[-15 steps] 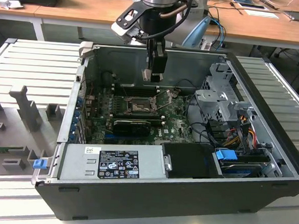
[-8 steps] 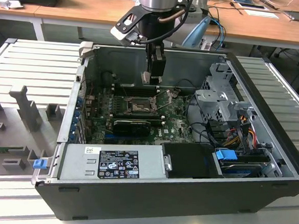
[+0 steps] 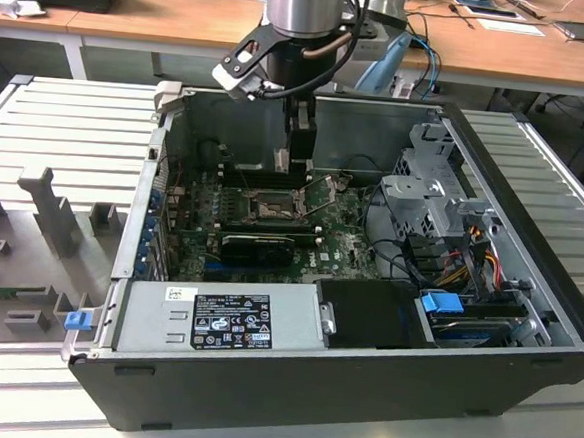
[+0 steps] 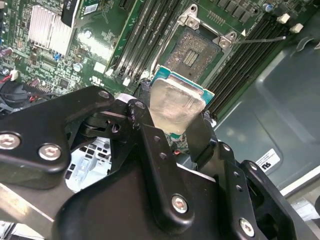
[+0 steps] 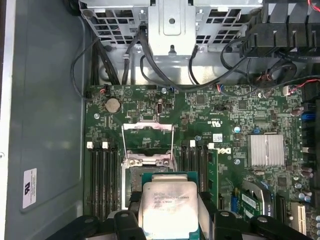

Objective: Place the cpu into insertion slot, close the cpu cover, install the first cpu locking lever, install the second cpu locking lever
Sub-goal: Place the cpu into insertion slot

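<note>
One gripper [image 3: 296,167] in play, clamped on the cpu [image 4: 176,100]. Its fingers [image 4: 202,132] pinch two opposite edges. The chip's metal face and green rim show in both wrist views.

From the exterior view's left:
- Grey slatted table [image 3: 69,113].
- Open computer case [image 3: 310,391], with a boxy power supply [image 3: 220,319] along its near edge.
- Centre: green motherboard [image 3: 345,248] with the insertion slot [image 3: 273,210] on it. The gripper hangs above the slot, down inside the case walls.

The cpu is in the air over the slot, apart from it and not seated. The slot's tan contact field lies bare in the second wrist view. The cpu cover [image 5: 148,127] stands open, raised at one edge of the slot, so the slot's mouth is free. One thin locking lever [image 4: 262,39] sticks out sideways from the slot's frame.

Edges and room:
- Memory slots [image 5: 102,175] run close along both sides of the insertion slot, so the margin there is tight.
- Black finned card [image 3: 260,245] lies just beside the slot, toward the power supply.
- Ribbed heatsink [image 5: 266,150] sits well apart from the slot.
- On the exterior view's right, a metal drive cage [image 3: 429,189] and a cable bundle [image 3: 467,253] are well apart from the gripper.
- Space above the board around the arm is open, and the case walls ring it on every side.
</note>
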`<state>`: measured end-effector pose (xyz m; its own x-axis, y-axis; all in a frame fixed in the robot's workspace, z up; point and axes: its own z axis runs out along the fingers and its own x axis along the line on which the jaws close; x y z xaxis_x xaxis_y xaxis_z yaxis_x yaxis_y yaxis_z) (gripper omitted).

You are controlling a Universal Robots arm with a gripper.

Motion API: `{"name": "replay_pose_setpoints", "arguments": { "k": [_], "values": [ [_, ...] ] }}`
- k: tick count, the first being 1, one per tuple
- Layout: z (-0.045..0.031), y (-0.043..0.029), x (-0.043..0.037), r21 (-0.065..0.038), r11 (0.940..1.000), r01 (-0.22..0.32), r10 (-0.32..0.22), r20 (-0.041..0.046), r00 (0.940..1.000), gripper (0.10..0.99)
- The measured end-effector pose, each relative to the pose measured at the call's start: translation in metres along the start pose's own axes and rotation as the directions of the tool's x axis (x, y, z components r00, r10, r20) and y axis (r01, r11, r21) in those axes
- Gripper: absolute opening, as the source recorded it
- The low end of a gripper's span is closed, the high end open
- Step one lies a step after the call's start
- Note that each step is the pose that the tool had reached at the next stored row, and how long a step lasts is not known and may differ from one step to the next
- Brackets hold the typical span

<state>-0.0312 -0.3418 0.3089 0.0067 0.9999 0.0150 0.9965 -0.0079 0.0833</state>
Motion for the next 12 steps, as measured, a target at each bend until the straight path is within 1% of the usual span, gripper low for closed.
{"name": "replay_pose_setpoints", "arguments": {
  "k": [4,6,12],
  "values": [
    [0.0067,-0.0036,-0.0001,-0.001,1.0000,0.000,0.000,-0.0001,1.0000,0.525],
    [0.0141,-0.0078,-0.0003,-0.002,1.0000,0.000,0.000,0.0001,1.0000,0.525],
    [0.0345,-0.0098,-0.0005,-0.002,1.0000,-0.003,0.003,0.0002,1.0000,0.525]
  ]
}}
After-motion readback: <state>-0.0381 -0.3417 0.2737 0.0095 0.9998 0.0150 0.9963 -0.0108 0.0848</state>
